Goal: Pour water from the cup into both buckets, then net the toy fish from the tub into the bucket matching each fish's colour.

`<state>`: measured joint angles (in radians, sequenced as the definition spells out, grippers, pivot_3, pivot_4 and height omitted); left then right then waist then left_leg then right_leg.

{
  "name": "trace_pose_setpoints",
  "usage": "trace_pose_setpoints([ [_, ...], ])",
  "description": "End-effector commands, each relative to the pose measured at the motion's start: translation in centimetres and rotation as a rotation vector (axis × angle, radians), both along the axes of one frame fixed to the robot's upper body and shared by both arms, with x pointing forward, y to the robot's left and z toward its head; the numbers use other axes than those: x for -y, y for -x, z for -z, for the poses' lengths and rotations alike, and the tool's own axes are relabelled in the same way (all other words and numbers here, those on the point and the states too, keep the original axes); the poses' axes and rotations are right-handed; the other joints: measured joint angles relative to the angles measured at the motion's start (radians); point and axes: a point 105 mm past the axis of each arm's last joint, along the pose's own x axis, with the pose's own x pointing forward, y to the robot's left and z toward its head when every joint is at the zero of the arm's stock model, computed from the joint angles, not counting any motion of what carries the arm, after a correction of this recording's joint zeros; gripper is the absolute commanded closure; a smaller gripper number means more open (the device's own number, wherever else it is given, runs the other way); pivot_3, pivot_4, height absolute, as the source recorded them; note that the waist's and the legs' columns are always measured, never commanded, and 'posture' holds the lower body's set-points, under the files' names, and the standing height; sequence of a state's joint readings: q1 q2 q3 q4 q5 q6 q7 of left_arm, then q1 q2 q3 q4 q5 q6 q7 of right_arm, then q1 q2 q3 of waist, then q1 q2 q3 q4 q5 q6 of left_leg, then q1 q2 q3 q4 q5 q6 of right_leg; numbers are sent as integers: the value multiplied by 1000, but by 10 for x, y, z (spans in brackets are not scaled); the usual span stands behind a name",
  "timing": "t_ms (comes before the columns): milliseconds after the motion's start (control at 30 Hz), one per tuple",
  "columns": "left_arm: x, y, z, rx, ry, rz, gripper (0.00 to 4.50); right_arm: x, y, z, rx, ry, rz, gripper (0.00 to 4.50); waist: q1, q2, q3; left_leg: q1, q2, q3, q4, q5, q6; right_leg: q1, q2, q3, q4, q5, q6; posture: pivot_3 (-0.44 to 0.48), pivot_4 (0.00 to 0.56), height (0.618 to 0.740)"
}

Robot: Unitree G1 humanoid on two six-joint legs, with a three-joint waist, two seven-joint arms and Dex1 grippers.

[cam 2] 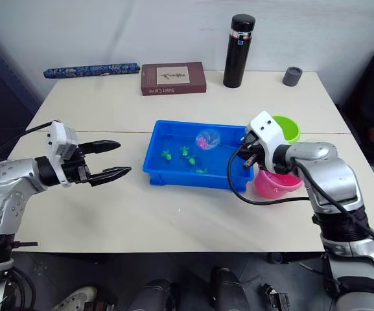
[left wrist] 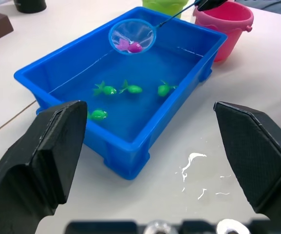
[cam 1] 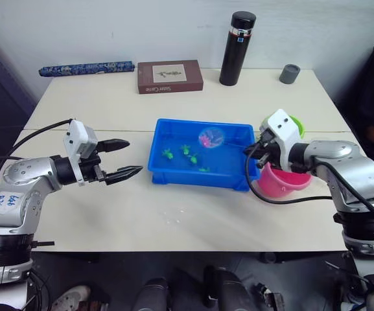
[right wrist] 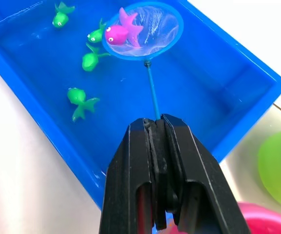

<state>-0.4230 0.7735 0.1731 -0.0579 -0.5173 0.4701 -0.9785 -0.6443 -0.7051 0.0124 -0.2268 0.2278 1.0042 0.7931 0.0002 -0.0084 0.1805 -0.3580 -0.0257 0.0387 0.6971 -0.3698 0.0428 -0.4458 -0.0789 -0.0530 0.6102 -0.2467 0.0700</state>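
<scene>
Nearest the camera, on the bare white table (cam 1: 174, 214) just in front of the tub, a few spilled droplets (left wrist: 193, 161) glisten. To the left of them the left gripper (cam 1: 123, 159) hovers above the tabletop, near the tub's left end, its two black wedge-shaped fingers spread wide and grasping nothing.

At mid-table sits the tub (cam 1: 174, 175), a glossy bright-blue rectangular tray with a raised rim and shallow water inside. Four small green fish (right wrist: 78, 100) lie in the water toward its left half. The right gripper (right wrist: 156, 127), at the tub's right end, is clenched on the thin dark handle of the net (right wrist: 145, 31); the pale-blue hoop with its fine mesh hangs over the far side of the tub and cradles one pink fish (right wrist: 118, 31), smooth moulded plastic with a round eye.

Beside the tub's right end stand both buckets: the pink bucket (cam 1: 279, 183) nearer, partly under the right wrist, and the lime-green bucket (cam 2: 289, 127) just beyond it.

The netting step looks to be in hand, with the pink fish caught. The next move calls for carrying the hoop level to the right, over the pink bucket's rim, then tipping it so the fish drops in.

Along the far edge lie a brown book (cam 1: 170, 76), a black flask (cam 1: 238, 48), a small grey cup (cam 1: 290, 73) and a folded blue patterned umbrella (cam 1: 86, 67).
</scene>
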Motion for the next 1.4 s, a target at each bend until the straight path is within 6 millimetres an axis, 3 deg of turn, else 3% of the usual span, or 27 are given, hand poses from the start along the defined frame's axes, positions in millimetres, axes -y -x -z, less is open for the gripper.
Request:
trace_pose_setpoints([
  [33, 11, -4, -8, 45, -8, 59, 17, 18, 17, -33, 115, -30, 11, 4500, 1, 0, 0, -1, 0, 0, 0, 0, 0, 0, 0, 0, 0, 0, 0, 0, 150, 740],
  [233, 27, -9, -15, 69, -9, 136, 17, 63, 53, -49, 167, -8, 110, 4500, 6, 0, 0, -1, 0, -1, 0, 0, 0, 0, 0, -1, -2, 0, 0, 0, 150, 740],
  [400, 38, -8, -13, 60, -6, 202, 17, 95, 77, -48, 169, 54, 225, 4500, 3, 0, 0, -1, 0, -1, 0, 0, 0, 0, 0, -1, -1, 0, 0, 0, 150, 740],
  [733, 52, -25, -11, 51, -8, 266, 17, 128, 96, -39, 211, 231, 376, 4500, 18, 0, 0, 0, 0, 0, 1, 0, 0, 1, 1, 0, 0, 0, 0, 0, 150, 740],
  [1067, 69, -38, -9, 51, 5, 336, 17, 126, 116, -29, 303, 633, 309, 4500, 28, 0, 0, 0, -1, 1, 2, 0, 0, 1, 2, -1, 0, 1, 1, 0, 150, 740],
  [1400, 78, -44, -10, 52, 8, 383, 17, 118, 128, -34, 445, 1048, 194, 4500, 24, 0, 0, 0, -1, 1, 2, 0, 0, 2, 3, 0, 0, 1, 2, 0, 150, 740],
])
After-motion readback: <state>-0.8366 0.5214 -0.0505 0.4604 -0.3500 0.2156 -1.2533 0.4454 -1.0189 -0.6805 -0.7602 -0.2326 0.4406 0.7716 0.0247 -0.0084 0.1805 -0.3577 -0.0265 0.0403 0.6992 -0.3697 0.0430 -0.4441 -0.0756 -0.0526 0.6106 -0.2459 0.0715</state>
